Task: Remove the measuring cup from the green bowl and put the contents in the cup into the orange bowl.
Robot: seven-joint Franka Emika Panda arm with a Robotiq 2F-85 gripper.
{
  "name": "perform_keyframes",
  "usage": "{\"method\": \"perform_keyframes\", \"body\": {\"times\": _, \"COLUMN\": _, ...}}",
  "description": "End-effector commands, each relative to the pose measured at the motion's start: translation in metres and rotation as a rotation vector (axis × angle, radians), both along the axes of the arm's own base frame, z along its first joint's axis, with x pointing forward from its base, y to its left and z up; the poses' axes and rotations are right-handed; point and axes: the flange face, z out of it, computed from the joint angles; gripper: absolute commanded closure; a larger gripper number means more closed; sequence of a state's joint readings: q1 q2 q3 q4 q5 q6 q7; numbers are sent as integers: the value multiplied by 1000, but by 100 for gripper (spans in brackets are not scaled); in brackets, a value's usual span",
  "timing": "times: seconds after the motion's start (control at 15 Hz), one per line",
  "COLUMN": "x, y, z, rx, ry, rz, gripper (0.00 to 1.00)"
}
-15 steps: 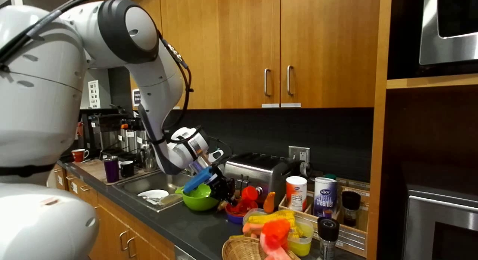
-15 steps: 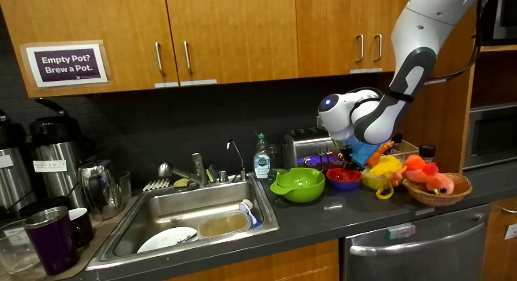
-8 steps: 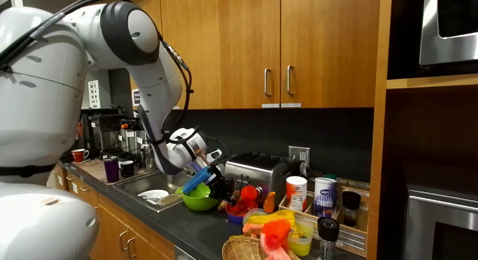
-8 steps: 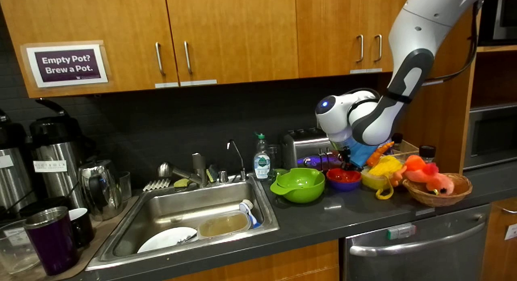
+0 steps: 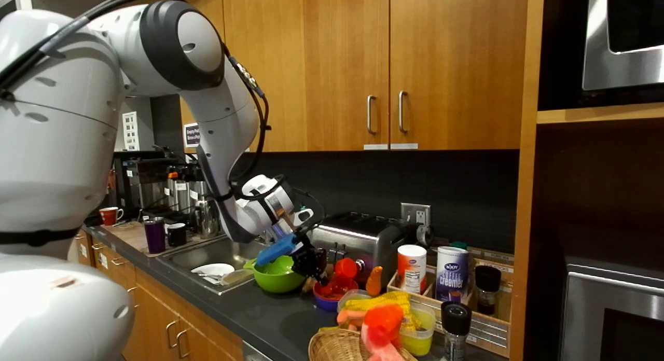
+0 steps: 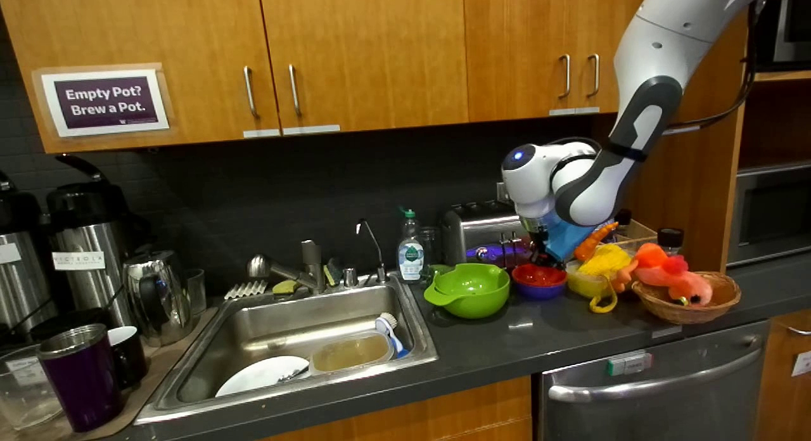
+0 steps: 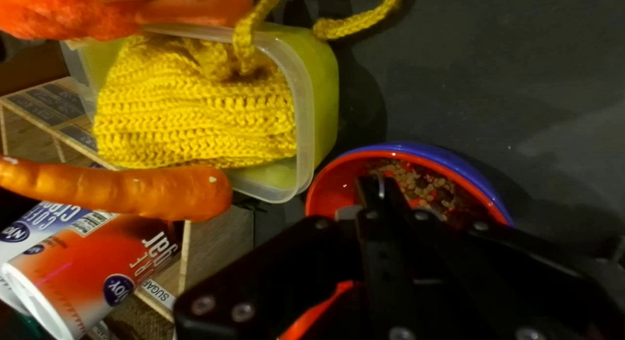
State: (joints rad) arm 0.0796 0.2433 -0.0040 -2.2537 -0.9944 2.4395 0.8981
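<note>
The lime-green bowl (image 5: 277, 278) stands on the counter by the sink, also in an exterior view (image 6: 470, 298); no cup shows in it. The orange bowl (image 6: 538, 275) sits in a blue bowl (image 6: 540, 291), to its right. In the wrist view the orange bowl (image 7: 329, 183) holds tan and dark brown bits (image 7: 422, 183). My gripper (image 5: 324, 282) is low over this bowl, pointing down into it. The red measuring cup (image 5: 346, 268) is tilted just above the bowl. The fingers (image 7: 383, 203) look closed on its dark handle, though shadow hides the grip.
The toaster (image 5: 358, 244) stands close behind the orange bowl. A tub (image 7: 312, 110) with a yellow knitted item is beside it, with a carrot (image 7: 117, 188) near. A woven basket (image 6: 687, 309), a wooden box (image 5: 482, 319) and the sink (image 6: 298, 320) flank the area.
My wrist has shifted slightly one way and back, tilting a little. The measuring cup stays above the orange bowl. The bowls have not moved.
</note>
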Motion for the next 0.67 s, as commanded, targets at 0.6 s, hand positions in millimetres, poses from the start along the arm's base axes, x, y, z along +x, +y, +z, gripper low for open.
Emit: {"method": "perform_keyframes", "body": {"times": 0.6, "x": -16, "y": -28, "z": 0, "rx": 519, "ry": -142, "rz": -52, "gripper": 99}}
